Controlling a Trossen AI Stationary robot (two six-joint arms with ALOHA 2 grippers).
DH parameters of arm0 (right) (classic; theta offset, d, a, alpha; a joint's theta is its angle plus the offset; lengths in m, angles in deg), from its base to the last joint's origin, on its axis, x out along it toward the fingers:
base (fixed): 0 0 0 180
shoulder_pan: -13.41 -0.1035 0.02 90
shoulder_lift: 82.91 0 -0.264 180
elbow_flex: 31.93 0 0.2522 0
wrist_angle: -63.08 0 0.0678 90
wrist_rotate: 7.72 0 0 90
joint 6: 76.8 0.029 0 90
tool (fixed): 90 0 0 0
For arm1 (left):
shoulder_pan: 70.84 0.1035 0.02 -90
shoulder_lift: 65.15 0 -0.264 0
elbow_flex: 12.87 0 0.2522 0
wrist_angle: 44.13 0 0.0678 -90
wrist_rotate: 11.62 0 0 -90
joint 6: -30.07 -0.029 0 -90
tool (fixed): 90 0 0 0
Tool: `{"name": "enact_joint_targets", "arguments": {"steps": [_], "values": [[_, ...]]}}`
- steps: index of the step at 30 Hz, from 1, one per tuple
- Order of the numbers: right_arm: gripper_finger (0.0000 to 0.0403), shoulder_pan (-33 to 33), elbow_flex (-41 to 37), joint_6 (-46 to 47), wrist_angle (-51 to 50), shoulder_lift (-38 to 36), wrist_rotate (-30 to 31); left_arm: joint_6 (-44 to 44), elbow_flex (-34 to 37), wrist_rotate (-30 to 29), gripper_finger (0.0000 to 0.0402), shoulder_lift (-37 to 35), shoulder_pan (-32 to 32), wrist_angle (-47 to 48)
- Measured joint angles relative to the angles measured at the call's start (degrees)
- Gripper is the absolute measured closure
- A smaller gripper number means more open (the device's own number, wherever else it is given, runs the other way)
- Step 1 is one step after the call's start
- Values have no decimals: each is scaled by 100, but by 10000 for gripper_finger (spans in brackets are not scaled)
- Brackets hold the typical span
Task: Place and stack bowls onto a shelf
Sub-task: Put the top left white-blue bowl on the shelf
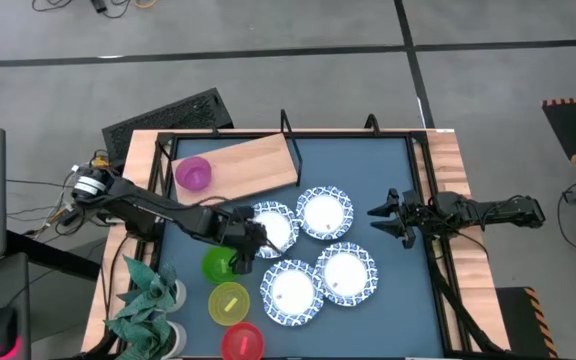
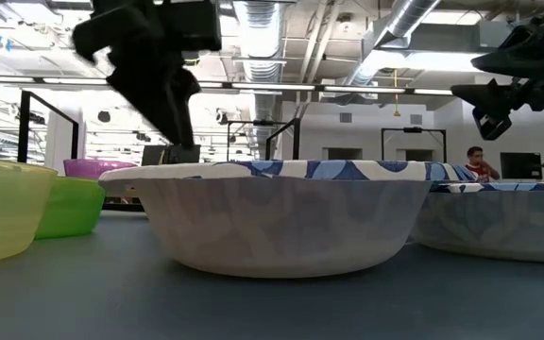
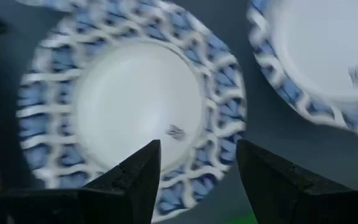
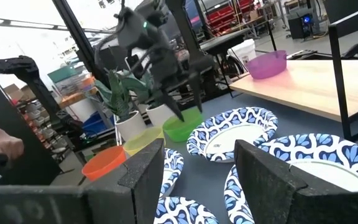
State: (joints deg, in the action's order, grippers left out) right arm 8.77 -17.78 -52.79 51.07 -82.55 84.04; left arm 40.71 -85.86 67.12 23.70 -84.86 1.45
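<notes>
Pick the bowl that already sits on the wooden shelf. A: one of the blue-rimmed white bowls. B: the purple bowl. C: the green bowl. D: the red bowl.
B: in the high view the purple bowl rests on the light-wood shelf, while the green bowl, red bowl and all four blue-rimmed white bowls sit on the dark tabletop.

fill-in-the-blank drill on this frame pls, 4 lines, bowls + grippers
1. The only bowl on the shelf is the ____ one.
2. The left gripper hangs open over a ____-rimmed white bowl.
3. The green bowl sits between the left gripper and the ____ bowl.
4. The right gripper waits open near the table's ____ edge.

Missing words: purple; blue; yellow; right
</notes>
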Motion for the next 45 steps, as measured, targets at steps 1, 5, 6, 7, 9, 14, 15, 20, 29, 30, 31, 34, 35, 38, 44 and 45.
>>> {"name": "enact_joint_targets", "arguments": {"steps": [1, 5, 6, 7, 9, 14, 15, 20, 29, 30, 31, 34, 35, 38, 44, 45], "values": [[183, 0, 0, 0, -2, -2, 0, -76, 0, 7, 207, 100, -34, -9], [183, 0, -1, 0, -14, 0, -2, -226, -195, -65, 207, 566, -110, 134], [183, 0, -2, 0, -20, 0, -2, -223, -265, -95, 207, 670, -110, 225], [183, 0, -1, 0, -19, -1, -2, -221, -333, -99, 207, 760, -110, 236], [183, 0, -1, 1, -23, 0, -2, -295, -452, -91, 207, 896, -107, 282], [183, 0, -2, 2, -44, 0, -2, -438, -571, -32, 207, 1280, -107, 568], [183, 0, -2, 2, -44, 0, -5, -440, -583, 15, 207, 1326, -107, 561], [183, 0, -2, 6, -44, 0, -7, -402, -592, 45, 207, 1450, -107, 596], [183, 0, 0, 4, -48, 0, -1, -346, -594, -258, 263, 1439, -88, 599], [183, 0, -1, 5, -49, 0, 0, -344, -594, -254, 277, 1439, -88, 600], [183, 0, -1, 5, -50, 0, 1, -342, -594, -252, 293, 1439, -88, 596], [183, 0, -2, 4, -50, 0, 4, -342, -594, -213, 340, 1439, -88, 597], [183, 0, -2, 5, -50, 0, 4, -333, -594, -196, 354, 1432, -88, 606], [183, 0, -2, 4, -50, 0, 9, -236, -631, -195, 390, 1428, -94, 668], [183, 0, -2, 4, -50, 0, 13, -237, -1136, -168, 393, 1430, -103, 1009], [183, 0, -1, 4, -50, 0, 13, -236, -1259, -148, 394, 1430, -103, 1104]]}}
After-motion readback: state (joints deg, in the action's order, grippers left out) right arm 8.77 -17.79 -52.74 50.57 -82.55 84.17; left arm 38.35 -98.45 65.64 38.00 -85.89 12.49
